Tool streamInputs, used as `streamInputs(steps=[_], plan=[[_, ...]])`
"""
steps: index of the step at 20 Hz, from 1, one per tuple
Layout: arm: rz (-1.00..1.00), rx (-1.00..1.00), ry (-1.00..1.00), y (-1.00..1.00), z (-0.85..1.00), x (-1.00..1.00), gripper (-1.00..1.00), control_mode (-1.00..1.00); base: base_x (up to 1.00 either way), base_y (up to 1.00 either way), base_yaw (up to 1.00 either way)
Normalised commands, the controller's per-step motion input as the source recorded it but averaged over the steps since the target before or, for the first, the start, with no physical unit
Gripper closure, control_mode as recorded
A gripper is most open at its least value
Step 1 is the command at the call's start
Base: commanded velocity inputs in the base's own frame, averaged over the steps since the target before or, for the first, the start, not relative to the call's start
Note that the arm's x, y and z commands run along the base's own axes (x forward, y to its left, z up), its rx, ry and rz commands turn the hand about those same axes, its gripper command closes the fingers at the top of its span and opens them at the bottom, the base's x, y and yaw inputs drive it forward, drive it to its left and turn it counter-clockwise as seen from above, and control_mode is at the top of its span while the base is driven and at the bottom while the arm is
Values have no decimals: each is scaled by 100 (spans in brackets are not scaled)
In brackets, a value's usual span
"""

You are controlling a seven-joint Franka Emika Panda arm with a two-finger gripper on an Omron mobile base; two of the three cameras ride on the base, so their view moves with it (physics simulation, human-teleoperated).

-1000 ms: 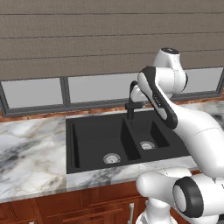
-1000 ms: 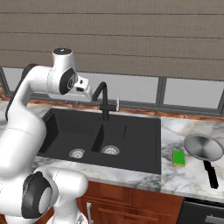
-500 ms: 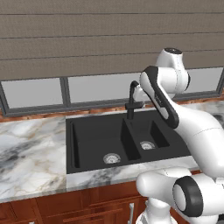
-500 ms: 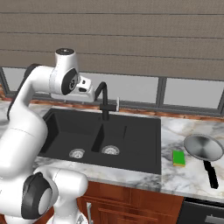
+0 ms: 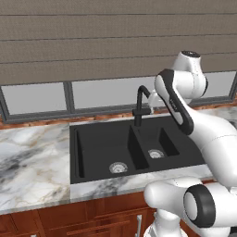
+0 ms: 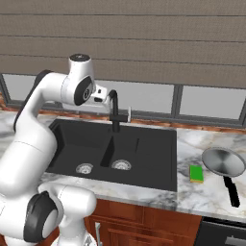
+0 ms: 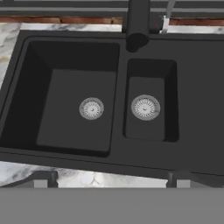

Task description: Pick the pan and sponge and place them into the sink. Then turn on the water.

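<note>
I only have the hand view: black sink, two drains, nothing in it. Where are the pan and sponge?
Observer: Both sit on the marble counter to the right of the sink, in the right base view. The sponge lies close to the sink's right rim.
Operator: And the pan?
Observer: The pan lies farther right than the sponge, its black handle pointing toward the counter's front edge.
Operator: Are they touching?
Observer: No, a strip of marble shows between them.
Operator: Where's the hand relative to the faucet?
Observer: In the right base view it is up beside the top of the faucet, well above the basins.
</note>
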Motion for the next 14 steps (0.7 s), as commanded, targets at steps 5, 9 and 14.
streamInputs(steps=[5,9,14], plan=[[1,0,0,-28,-5,0,-100,-100,0,0,0],[1,-2,0,-32,-9,0,-100,-100,0,0,0],[2,-4,0,-32,-11,0,-100,-100,0,0,0]])
